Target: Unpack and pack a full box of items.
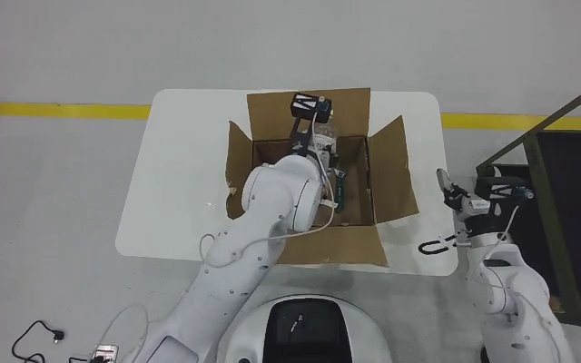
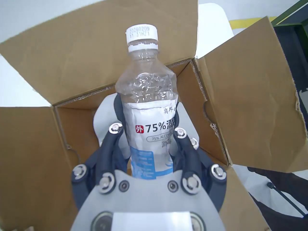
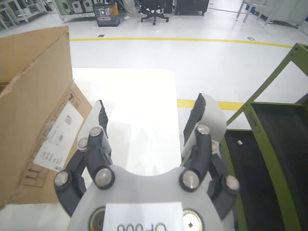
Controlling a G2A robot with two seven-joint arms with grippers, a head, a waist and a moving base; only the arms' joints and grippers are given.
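An open cardboard box stands in the middle of the white table, all its flaps spread outward. My left gripper is over the box's far half, shut on a clear plastic bottle with a white cap and a blue and white label. The bottle points toward the far flap. In the top view the bottle shows just beyond my left arm. My right gripper hangs open at the table's right edge, beside the box's right flap, with nothing between its fingers.
A thin dark teal item lies inside the box; my arm hides most of the interior. A green-framed cart with a black shelf stands right of the table. The box's labelled side is close to my right gripper.
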